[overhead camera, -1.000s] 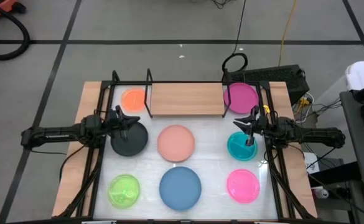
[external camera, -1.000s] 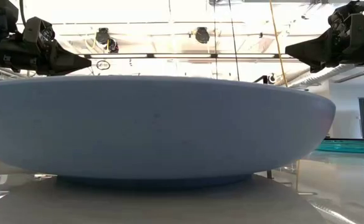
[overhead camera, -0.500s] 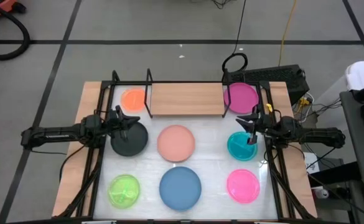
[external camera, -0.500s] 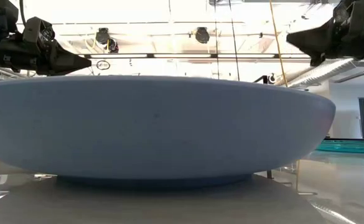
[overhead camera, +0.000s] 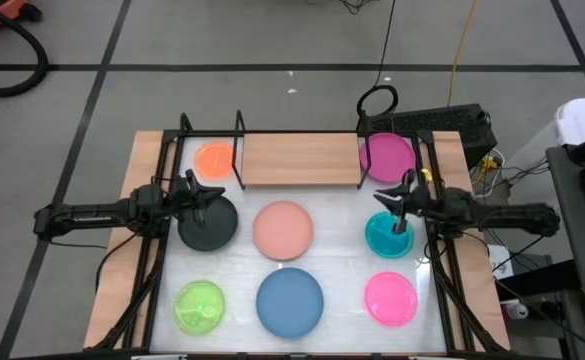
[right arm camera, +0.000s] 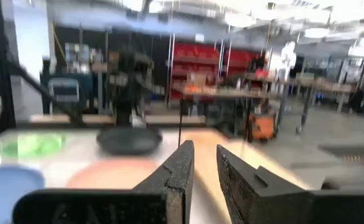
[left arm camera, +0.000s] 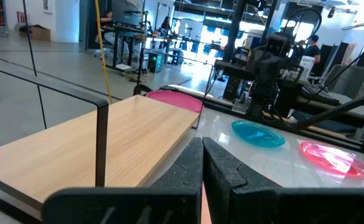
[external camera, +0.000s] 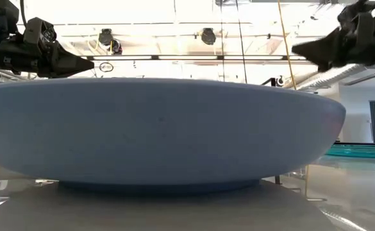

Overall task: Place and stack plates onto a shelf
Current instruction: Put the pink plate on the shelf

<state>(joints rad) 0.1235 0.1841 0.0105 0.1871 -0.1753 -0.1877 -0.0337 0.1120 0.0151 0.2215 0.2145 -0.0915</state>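
Wood shelf bare; right arm shifts slightly, no plate taken

Wood of the shelf [overhead camera: 298, 159] carries nothing: all eight plates sit off it. Orange [overhead camera: 213, 158] lies just beyond its left uprights, magenta [overhead camera: 388, 155] beyond its right. Black [overhead camera: 208, 222], salmon [overhead camera: 283, 229] and teal [overhead camera: 390, 235] form the middle row; lime [overhead camera: 200, 305], blue [overhead camera: 290, 301] and hot pink [overhead camera: 390, 298] the near row.

Change noted: over the last second the right gripper [overhead camera: 400, 197] has drifted a little, out toward the table edge and back inward, ending above the teal plate's far rim. Its fingers [right arm camera: 180, 171] stand slightly parted and grasp nothing. The left gripper [overhead camera: 212, 194] has not moved; it hangs over the black plate's far edge, fingers [left arm camera: 191, 169] clenched together, empty.

Assessment: stacking has not begun. The right arm appears to be lining up on teal or magenta; no contact is evident.
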